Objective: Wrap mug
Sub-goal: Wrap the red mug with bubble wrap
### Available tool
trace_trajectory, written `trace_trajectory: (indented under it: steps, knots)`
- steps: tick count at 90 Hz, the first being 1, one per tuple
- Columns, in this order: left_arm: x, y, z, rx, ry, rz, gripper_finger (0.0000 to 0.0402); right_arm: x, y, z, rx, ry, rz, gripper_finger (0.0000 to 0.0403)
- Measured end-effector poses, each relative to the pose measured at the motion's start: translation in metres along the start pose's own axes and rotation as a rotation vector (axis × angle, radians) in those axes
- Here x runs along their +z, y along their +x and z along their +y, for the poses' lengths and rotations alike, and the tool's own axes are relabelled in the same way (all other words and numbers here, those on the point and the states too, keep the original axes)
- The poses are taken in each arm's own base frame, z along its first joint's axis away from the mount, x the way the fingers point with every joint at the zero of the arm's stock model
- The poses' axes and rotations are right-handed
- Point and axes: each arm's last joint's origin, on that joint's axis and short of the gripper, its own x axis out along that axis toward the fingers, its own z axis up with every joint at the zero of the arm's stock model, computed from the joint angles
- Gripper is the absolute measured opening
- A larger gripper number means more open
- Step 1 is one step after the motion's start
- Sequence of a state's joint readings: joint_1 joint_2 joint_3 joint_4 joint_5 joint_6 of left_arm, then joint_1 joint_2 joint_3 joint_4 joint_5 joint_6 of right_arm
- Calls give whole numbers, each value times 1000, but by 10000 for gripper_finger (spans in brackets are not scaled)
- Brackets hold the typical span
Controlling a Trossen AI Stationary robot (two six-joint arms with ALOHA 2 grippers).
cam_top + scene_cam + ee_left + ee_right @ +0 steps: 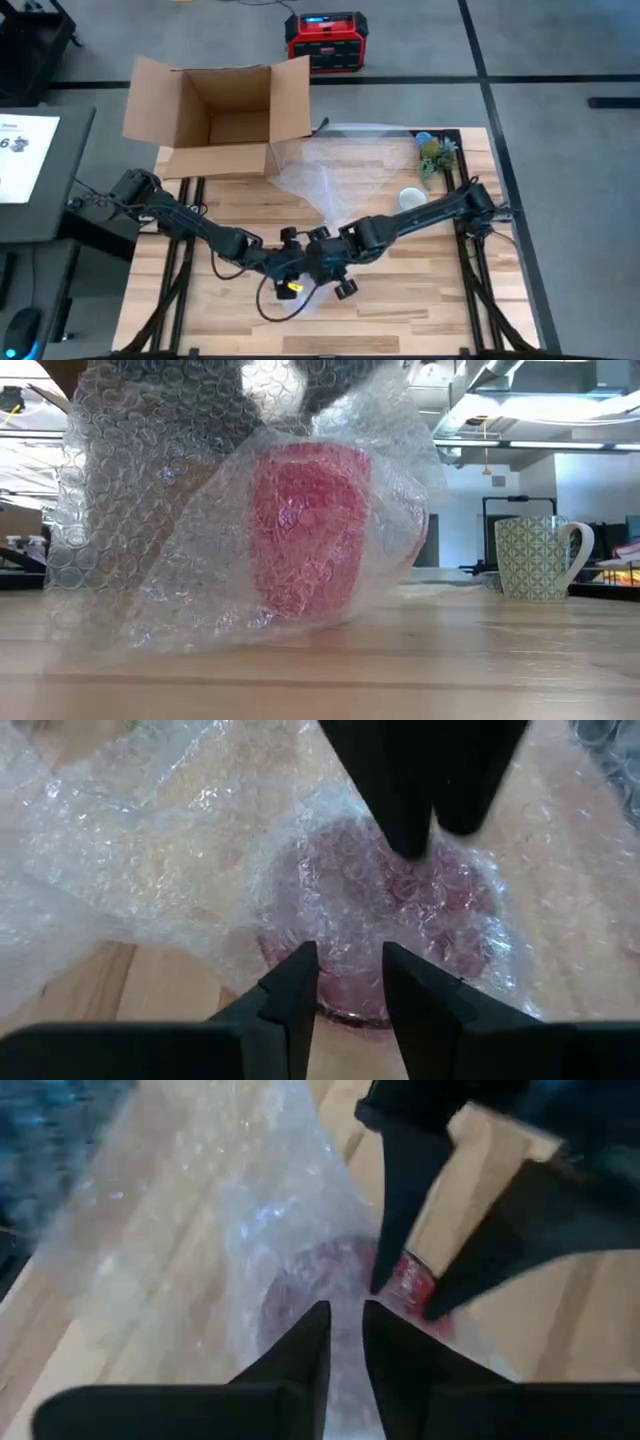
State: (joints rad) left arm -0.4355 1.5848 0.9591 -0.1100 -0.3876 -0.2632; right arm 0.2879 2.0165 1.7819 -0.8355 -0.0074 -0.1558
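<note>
The red mug [305,530] stands on the table [420,670], covered by the bubble wrap [150,510], directly below both grippers. The left gripper [350,982] has its fingers a little apart over the wrapped mug, holding nothing. The right gripper [345,1335] is empty just above the wrap, nearly closed. A patterned mug [530,557] stands well apart.

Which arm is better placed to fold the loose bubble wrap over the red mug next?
Probably the right: the loose bubble wrap trails toward its side, and the right claw is already over the wrap by the red mug.
</note>
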Motion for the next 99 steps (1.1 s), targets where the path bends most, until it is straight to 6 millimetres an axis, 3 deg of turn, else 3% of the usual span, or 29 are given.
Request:
trace_trajectory:
  steps: [13, 24, 49, 75, 99]
  knots:
    - [-1, -6, 0, -1, -4, 29, 97, -3, 26, 0, 29, 2, 41, 6]
    - [0, -19, 3, 27, -28, 78, 97, -6, 49, 0, 33, 10, 71, 3]
    - [-16, -52, 6, 88, -131, 264, 97, -9, 56, -11, 21, 65, 77, 0]
    - [-17, -63, -28, -48, -147, 197, 97, -8, 32, -15, 13, 98, 63, 0]
    - [-12, -71, -48, -118, -121, 71, 97, -3, -10, -11, 3, 155, -1, 0]
